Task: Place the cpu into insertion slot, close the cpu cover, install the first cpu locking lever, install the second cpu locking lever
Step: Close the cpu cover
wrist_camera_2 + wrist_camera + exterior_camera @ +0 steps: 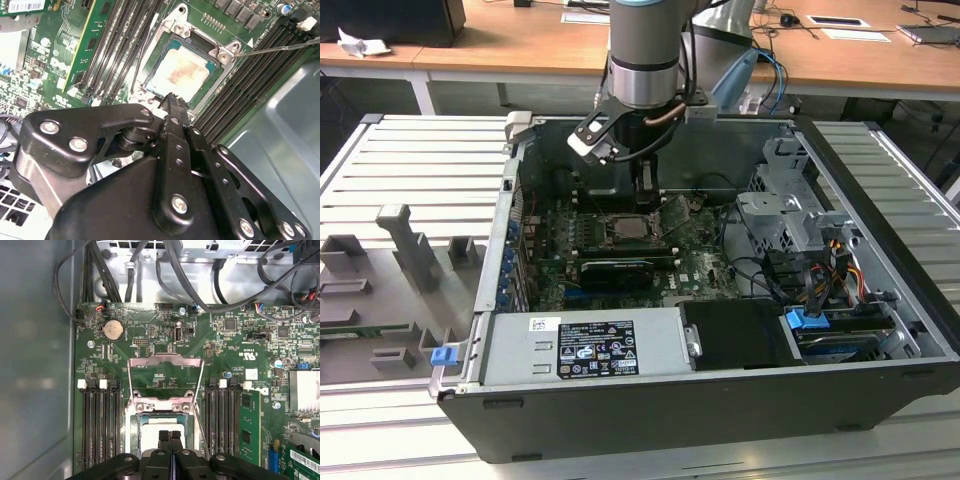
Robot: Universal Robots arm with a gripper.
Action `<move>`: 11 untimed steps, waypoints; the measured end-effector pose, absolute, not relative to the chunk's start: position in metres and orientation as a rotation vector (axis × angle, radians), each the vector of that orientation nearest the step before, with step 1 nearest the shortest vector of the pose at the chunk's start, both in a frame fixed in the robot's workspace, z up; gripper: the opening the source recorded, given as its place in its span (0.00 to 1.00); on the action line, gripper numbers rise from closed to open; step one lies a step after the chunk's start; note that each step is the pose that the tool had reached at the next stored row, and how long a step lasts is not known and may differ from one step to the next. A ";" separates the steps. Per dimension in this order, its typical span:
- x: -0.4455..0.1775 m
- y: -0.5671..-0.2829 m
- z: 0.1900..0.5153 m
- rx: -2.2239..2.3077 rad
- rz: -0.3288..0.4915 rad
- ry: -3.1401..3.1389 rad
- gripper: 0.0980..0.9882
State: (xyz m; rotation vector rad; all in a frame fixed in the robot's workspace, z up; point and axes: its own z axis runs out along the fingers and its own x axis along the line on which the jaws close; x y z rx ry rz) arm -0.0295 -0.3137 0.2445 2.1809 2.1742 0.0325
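Black claw (170,436), fingers pressed together on nothing, hangs tip-down at the edge of the flat square silver-beige cpu (176,75), which is seated in the dark, silver-framed insertion slot (200,45). The first wrist view shows the silvery cut-out cpu cover (165,358) swung open (hinge toward the claw). In the exterior view the arm stands upright inside the black computer case (720,400).

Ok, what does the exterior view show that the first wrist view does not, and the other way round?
Exterior view: the arm reaching down into the computer case, the power supply, grey fixtures on the slatted table. First wrist view: the cpu cover open, a coin battery, the gripper shut. Both: the gripper over the insertion slot with the cpu in it.
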 end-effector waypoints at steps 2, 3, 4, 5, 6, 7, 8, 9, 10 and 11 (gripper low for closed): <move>-0.029 -0.314 0.246 2.181 0.032 2.174 0.01; -0.029 -0.314 0.247 2.181 0.033 2.174 0.01; -0.029 -0.314 0.247 2.181 0.033 2.174 0.01; -0.029 -0.314 0.247 2.181 0.033 2.174 0.01; -0.029 -0.314 0.248 2.181 0.033 2.174 0.01; -0.029 -0.314 0.249 2.181 0.033 2.174 0.01; -0.029 -0.314 0.249 2.181 0.033 2.174 0.01; -0.029 -0.314 0.249 2.181 0.033 2.174 0.01; -0.029 -0.314 0.249 2.181 0.033 2.174 0.01; -0.029 -0.314 0.249 2.181 0.033 2.174 0.01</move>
